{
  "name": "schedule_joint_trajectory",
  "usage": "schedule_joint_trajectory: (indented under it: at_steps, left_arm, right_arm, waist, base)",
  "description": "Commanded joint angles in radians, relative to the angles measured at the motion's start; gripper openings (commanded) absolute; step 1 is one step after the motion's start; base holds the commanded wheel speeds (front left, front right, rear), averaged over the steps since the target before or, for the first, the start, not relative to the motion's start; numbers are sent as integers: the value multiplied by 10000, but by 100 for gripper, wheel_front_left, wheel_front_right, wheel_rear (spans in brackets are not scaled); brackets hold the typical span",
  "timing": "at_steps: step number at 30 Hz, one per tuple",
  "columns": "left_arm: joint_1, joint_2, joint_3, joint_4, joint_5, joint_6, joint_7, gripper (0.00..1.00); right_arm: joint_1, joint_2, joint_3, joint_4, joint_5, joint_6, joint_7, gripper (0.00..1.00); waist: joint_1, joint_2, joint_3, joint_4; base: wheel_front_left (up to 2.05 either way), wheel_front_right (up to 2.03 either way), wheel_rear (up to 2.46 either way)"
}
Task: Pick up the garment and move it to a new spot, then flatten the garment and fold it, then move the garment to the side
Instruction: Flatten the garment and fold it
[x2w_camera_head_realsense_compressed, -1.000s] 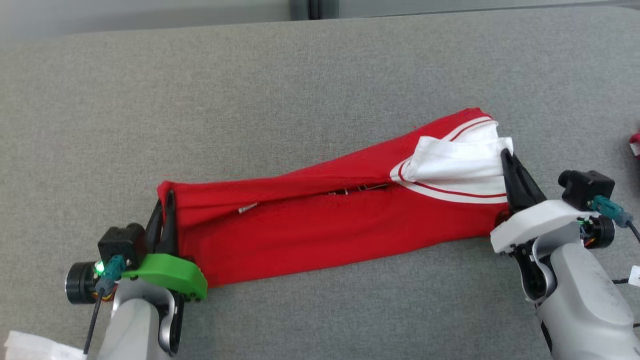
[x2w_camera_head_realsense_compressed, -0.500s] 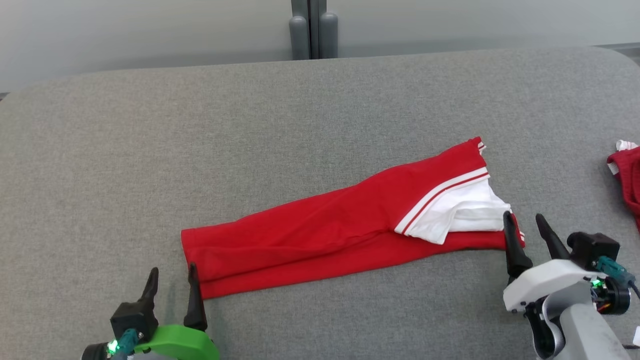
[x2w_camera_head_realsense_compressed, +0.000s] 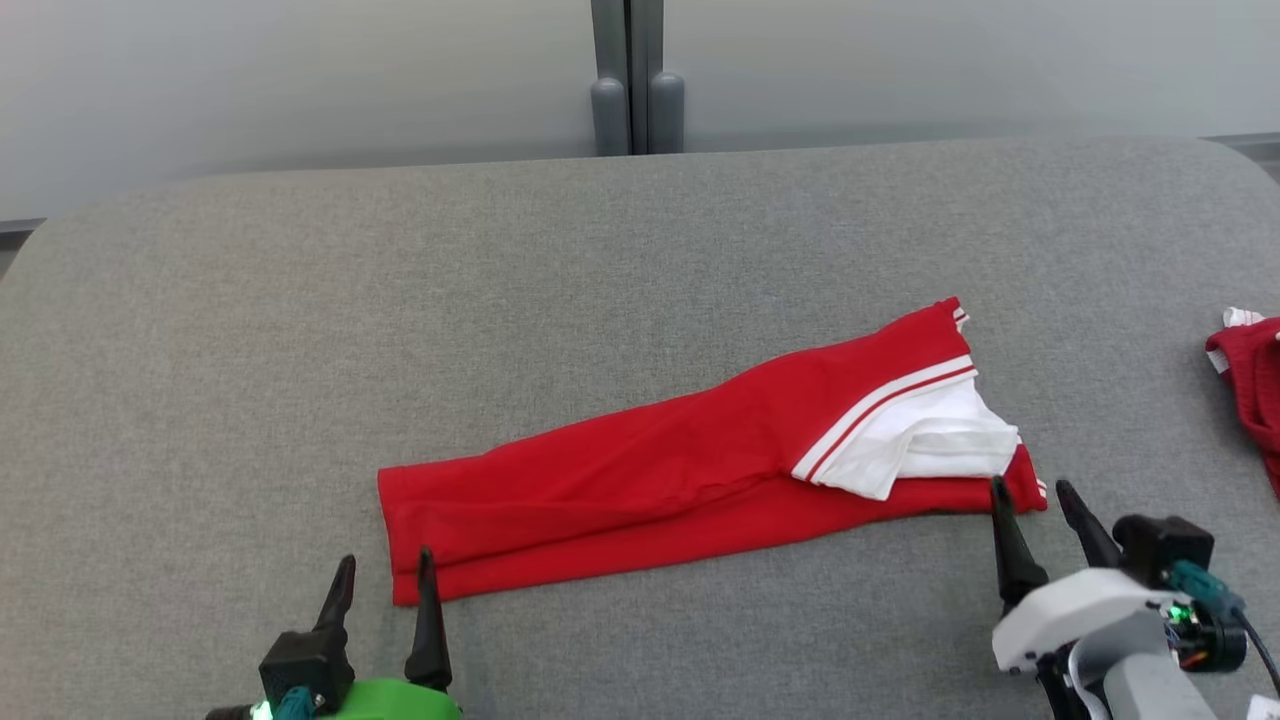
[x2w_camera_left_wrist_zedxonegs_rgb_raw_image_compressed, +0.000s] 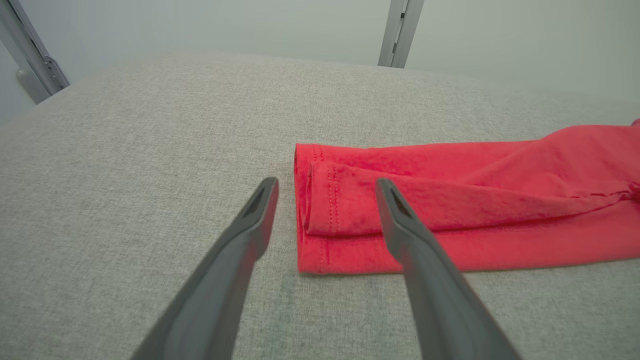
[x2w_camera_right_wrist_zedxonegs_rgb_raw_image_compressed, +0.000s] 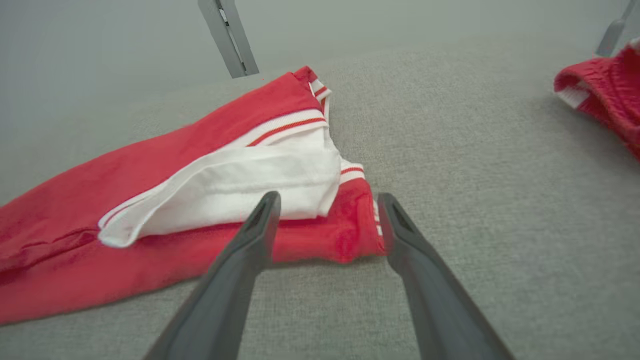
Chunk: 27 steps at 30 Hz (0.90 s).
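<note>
Closest to you, both grippers sit low at the near edge with nothing held. The left gripper (x2w_camera_head_realsense_compressed: 386, 556) has its fingers spread apart, and so does the right gripper (x2w_camera_head_realsense_compressed: 1029, 485).

The garment (x2w_camera_head_realsense_compressed: 640, 480) lies just beyond both sets of fingertips, flat on the grey pad (x2w_camera_head_realsense_compressed: 300, 330). Its long axis runs across you from left to right and slants, so the right end sits farther away than the left. Your left arm is nearer the hemmed end and your right arm is nearer the white-panelled end. In the left wrist view the inner finger overlaps the near corner of the hem; whether it touches the cloth is hard to say.

The garment is red and already doubled lengthwise into a narrow strip, with stitched hems stacked at the left. At the right a white panel with red stripes is turned over on top. The next fold likely brings one end over the other.

Farther right, well apart, lies a second red cloth (x2w_camera_head_realsense_compressed: 1250, 380). Grey posts (x2w_camera_head_realsense_compressed: 636, 110) stand behind.
</note>
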Motion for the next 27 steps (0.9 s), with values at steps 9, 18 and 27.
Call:
schedule_joint_trajectory:
  at_steps: [9,18,27]
  left_arm:
    - [-1026,31,-457,-74,-255,21,2,100]
    - [-1403,31,-684,-107,-386,76,2,100]
    - [-1206,26,-406,-151,-132,-51,2,100]
  right_arm:
    - [-3193,-547,60,2167,-932,-18,265,100]
    - [-3861,-560,640,5305,-7,-13,1405,49]
    - [-3265,-1194,380,5432,985,-61,161,0]
  waist:
    - [0,0,1419,630]
    - [0,0,1741,991]
    - [0,0,1343,128]
  base:
    - [0,0,0]
    - [0,0,0]
    - [0,0,0]
